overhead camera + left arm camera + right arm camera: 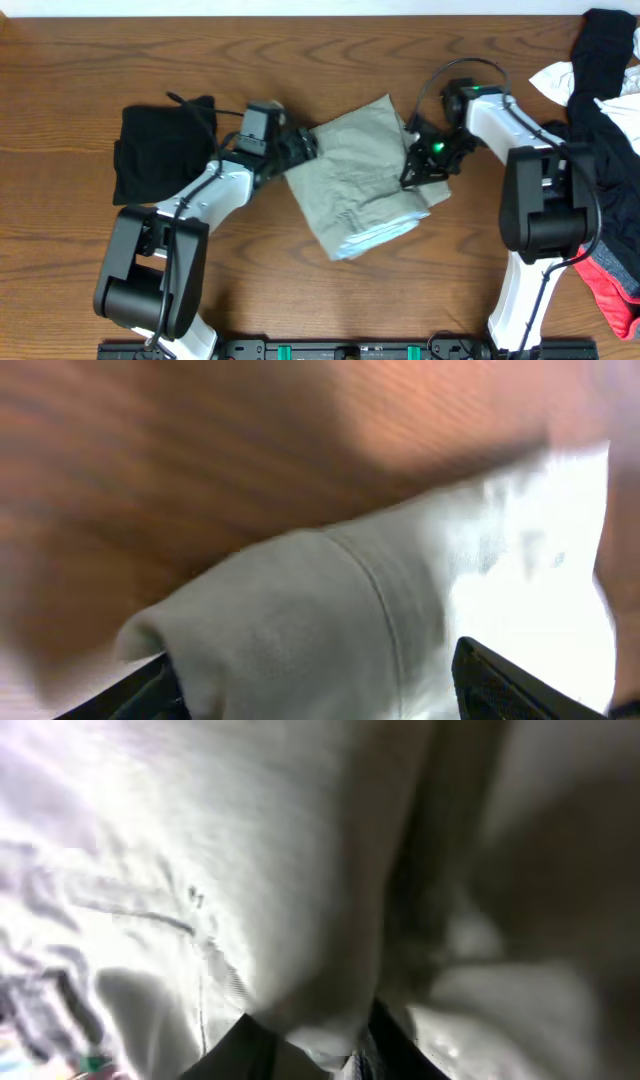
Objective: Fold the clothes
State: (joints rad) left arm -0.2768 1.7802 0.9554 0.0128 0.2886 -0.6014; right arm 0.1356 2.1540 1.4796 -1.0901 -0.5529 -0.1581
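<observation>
One pair khaki-green shorts (355, 195), folded | left end effector (305, 148) agape at edge | right end effector (410, 178) apparently pinching them

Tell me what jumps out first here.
The khaki shorts, partly folded, lie mid-table with a gripper at either side. The right gripper pinches a fold of them in its jaws; the left gripper holds its jaws wide at the opposite edge. A black garment lies left, a mixed pile of clothes far right.

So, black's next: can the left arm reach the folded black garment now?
Probably yes: the black garment lies in the open close behind the left gripper, which would first have to leave the shorts.
</observation>
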